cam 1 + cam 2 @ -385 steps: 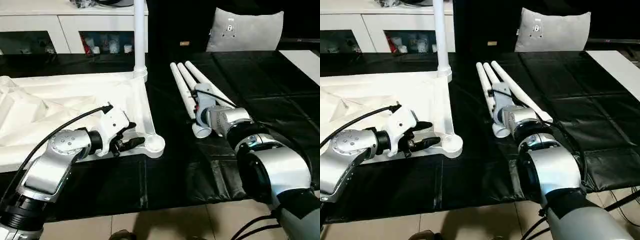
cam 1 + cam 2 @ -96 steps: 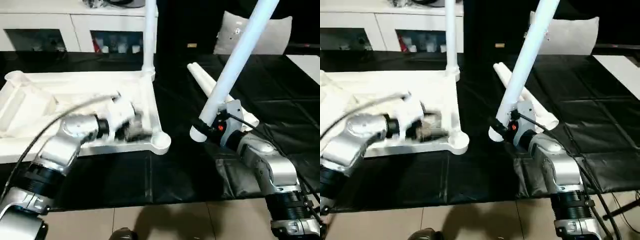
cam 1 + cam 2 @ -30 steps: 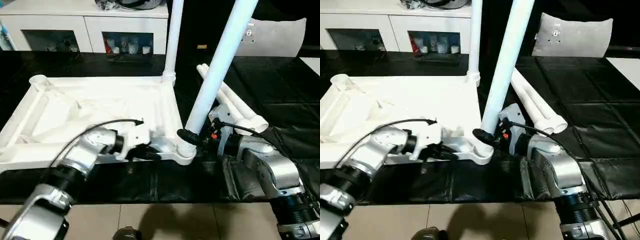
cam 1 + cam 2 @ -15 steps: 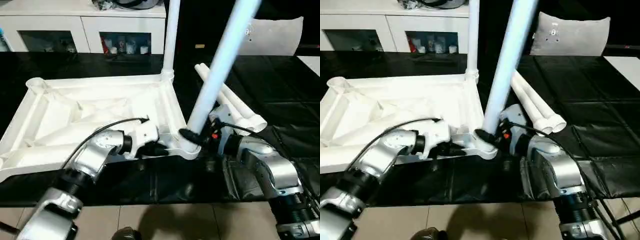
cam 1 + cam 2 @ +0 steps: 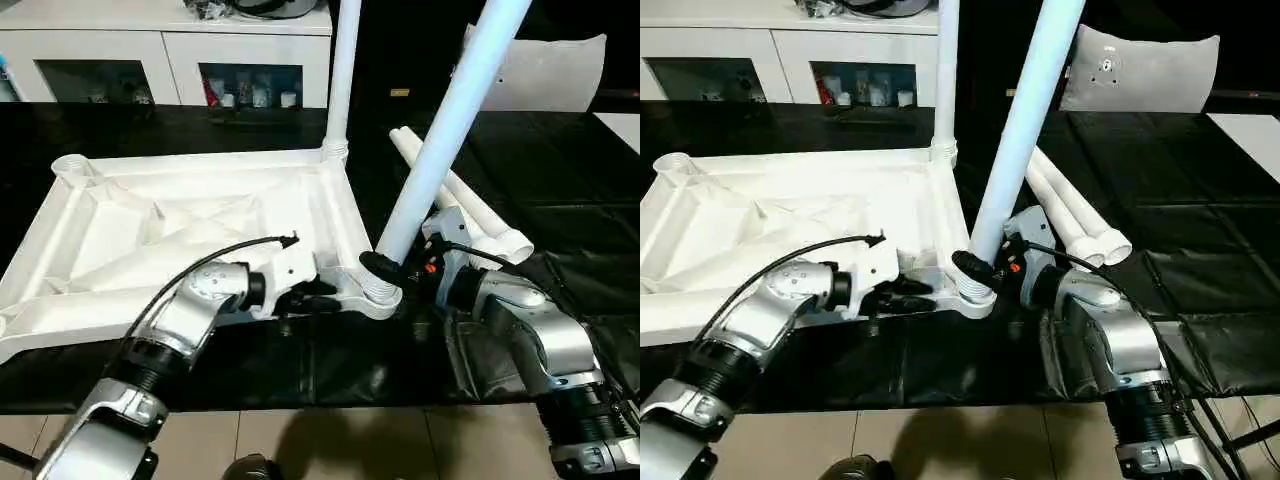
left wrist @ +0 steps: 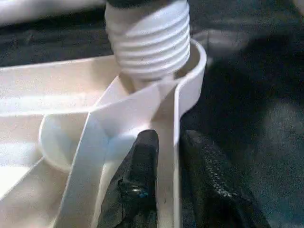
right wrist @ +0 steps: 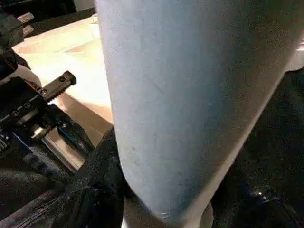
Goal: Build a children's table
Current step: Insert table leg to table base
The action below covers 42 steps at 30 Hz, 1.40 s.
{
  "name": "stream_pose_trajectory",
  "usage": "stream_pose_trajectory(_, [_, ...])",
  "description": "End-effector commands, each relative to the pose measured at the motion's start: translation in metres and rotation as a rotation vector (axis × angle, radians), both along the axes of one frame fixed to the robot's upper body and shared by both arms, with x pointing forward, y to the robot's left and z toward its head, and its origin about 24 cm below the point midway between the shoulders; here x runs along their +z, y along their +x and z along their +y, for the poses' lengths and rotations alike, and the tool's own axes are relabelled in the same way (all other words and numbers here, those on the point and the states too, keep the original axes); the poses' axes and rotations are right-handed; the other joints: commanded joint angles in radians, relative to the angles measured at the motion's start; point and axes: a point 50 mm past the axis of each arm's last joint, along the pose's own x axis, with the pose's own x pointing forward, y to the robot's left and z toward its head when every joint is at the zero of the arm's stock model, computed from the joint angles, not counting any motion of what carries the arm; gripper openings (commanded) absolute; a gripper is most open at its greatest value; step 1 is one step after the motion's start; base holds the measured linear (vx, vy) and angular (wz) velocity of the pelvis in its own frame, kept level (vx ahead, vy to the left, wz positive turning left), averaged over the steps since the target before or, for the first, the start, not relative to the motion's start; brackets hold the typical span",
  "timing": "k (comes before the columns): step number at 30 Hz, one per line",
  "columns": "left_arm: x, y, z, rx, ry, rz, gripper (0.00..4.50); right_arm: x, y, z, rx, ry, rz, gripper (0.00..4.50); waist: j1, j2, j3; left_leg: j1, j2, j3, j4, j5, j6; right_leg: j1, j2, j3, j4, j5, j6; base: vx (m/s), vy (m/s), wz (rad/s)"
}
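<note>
The children's table top [image 5: 190, 240] lies upside down on the black-sheeted work table [image 5: 560, 170], ribbed underside facing up. At the top's far corner on the robot's right, one white leg [image 5: 342, 75] stands upright in its round socket, long axis vertical. At the near corner on that same side, a second leg [image 5: 440, 140] rises out of the near corner socket [image 5: 378, 297], its long axis tilted away from the top toward the robot's right; in the left wrist view its threaded end [image 6: 147, 40] sits in the socket ring with several threads exposed. The right gripper [image 5: 385, 272] is clamped on this leg just above the socket. The left gripper [image 5: 320, 296] is at the top's near edge beside that socket, one black finger [image 6: 142, 161] inside the rim wall and the other outside it; whether they press the wall cannot be told. Two spare legs [image 5: 465, 205] lie side by side on the black sheet just beyond the right gripper, pointing diagonally away from the top.
</note>
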Motion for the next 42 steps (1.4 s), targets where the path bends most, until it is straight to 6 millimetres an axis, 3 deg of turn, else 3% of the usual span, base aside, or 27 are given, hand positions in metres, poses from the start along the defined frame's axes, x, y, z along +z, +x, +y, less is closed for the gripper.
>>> stream_pose_trajectory(1, [-0.001,-0.001,0.002,-0.023,0.036,0.008,1.05,0.003,0.002,-0.003,-0.004,-0.02,-0.008,1.93,-0.002,-0.005,-0.068,0.038,0.081,-0.038,-0.079,-0.238,-0.006,0.024,-0.091,0.044,-0.081,-0.18,-0.206,0.0,0.0,0.0])
stream_pose_trajectory(7, [-0.001,0.001,0.003,-0.012,0.036,0.011,1.05,0.002,0.003,-0.002,0.006,-0.024,-0.004,1.93,-0.002,-0.005,-0.068,0.038,0.081,-0.038,-0.079,-0.237,-0.008,0.023,-0.091,0.044,-0.08,-0.164,-0.211,0.0,0.0,0.0])
stream_pose_trajectory(18, [-0.005,0.003,0.003,-0.03,0.086,0.01,0.19,-0.007,0.001,-0.003,0.044,-0.094,0.063,1.93,-0.004,-0.004,-0.062,0.043,0.082,-0.041,-0.083,-0.31,-0.034,0.017,-0.095,0.047,-0.094,-0.283,-0.191,0.0,0.0,0.0])
stream_pose_trajectory(26, [-0.005,0.005,0.005,-0.068,0.147,-0.003,0.0,-0.012,0.006,-0.002,0.071,-0.112,0.106,1.93,-0.008,-0.004,-0.063,0.042,0.082,-0.042,-0.085,-0.313,-0.039,0.017,-0.094,0.045,-0.091,-0.258,-0.2,0.0,0.0,0.0])
stream_pose_trajectory(30, [-0.001,0.006,0.002,-0.083,0.116,-0.006,0.0,-0.013,0.009,-0.003,0.06,-0.075,0.121,1.93,-0.011,-0.005,-0.063,0.042,0.083,-0.043,-0.086,-0.335,-0.046,0.016,-0.097,0.044,-0.094,-0.295,-0.195,0.0,0.0,0.0])
stream_pose_trajectory(36, [0.004,0.007,-0.001,-0.069,0.047,0.0,0.0,-0.022,0.009,-0.01,-0.001,0.061,0.192,1.93,-0.011,-0.005,-0.065,0.041,0.083,-0.042,-0.085,-0.329,-0.041,0.017,-0.098,0.044,-0.091,-0.257,-0.215,0.0,0.0,0.0])
stream_pose_trajectory(42, [0.003,0.007,0.0,-0.049,0.026,0.007,0.0,-0.038,-0.001,-0.017,-0.081,0.212,0.244,1.93,-0.007,0.004,-0.066,0.043,0.085,-0.042,-0.089,-0.334,-0.044,0.017,-0.097,0.042,-0.091,-0.226,-0.223,0.0,0.0,0.0])
